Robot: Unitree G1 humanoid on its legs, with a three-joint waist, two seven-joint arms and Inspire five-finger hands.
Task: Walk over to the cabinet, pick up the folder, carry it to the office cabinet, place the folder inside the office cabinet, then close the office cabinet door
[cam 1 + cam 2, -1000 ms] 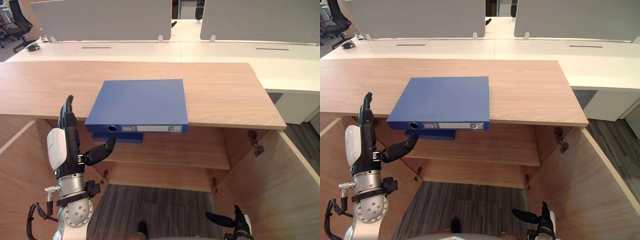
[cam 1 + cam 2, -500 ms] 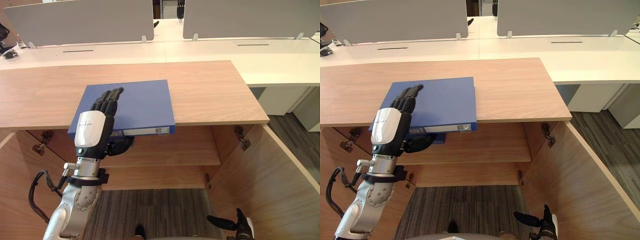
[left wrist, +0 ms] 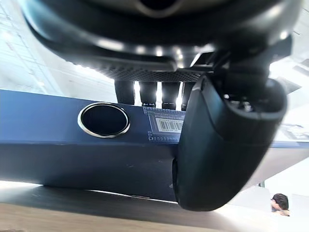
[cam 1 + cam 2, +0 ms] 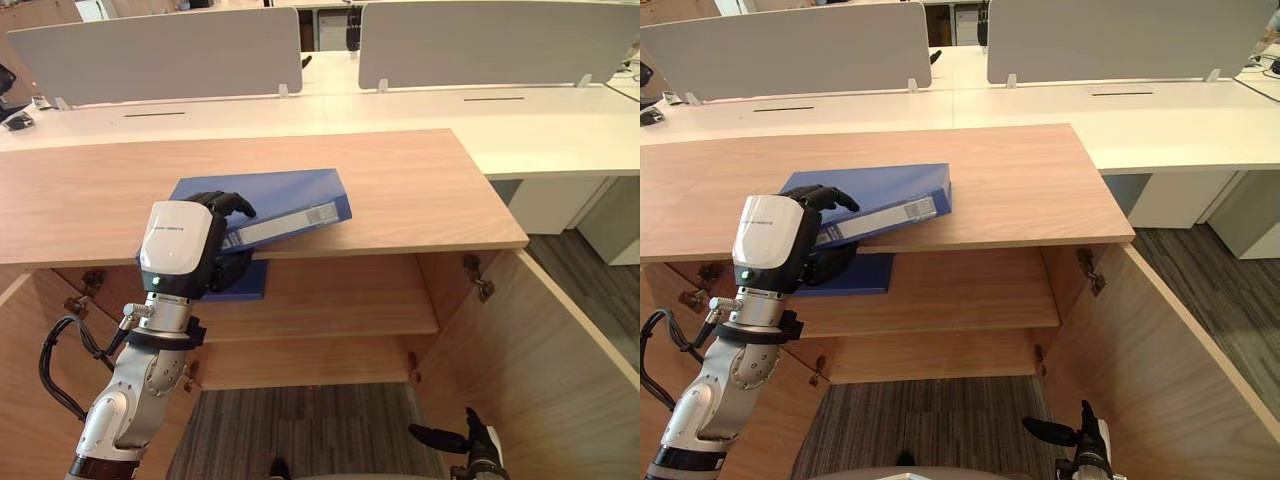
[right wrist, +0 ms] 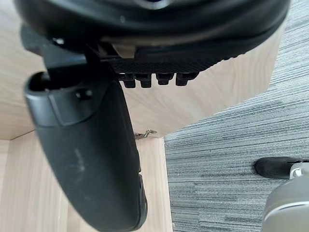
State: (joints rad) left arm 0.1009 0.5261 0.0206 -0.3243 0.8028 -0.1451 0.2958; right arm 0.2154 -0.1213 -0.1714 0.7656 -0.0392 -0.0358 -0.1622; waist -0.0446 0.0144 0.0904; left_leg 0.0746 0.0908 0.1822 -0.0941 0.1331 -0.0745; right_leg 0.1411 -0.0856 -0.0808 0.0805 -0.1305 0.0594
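Note:
A blue folder (image 4: 290,195) lies on the wooden cabinet top (image 4: 420,190), its spine with the white label raised and its far edge resting on the wood. My left hand (image 4: 185,240) is shut on the spine's left end, fingers curled over the top cover and thumb underneath. In the left wrist view the spine (image 3: 58,145) with its metal ring hole runs just past the fingers, and the thumb (image 3: 222,145) presses against it. My right hand (image 4: 470,440) hangs low near the floor with relaxed fingers, holding nothing.
Both cabinet doors stand open, the right one (image 4: 540,350) swung toward me. A flat blue item (image 4: 240,282) lies on the upper shelf (image 4: 340,300) under my left hand. White desks with grey divider screens (image 4: 480,45) stand behind the cabinet.
My left hand went from flat on the folder's cover to curled round its spine. The folder's near edge has lifted and turned. The camera has also shifted.

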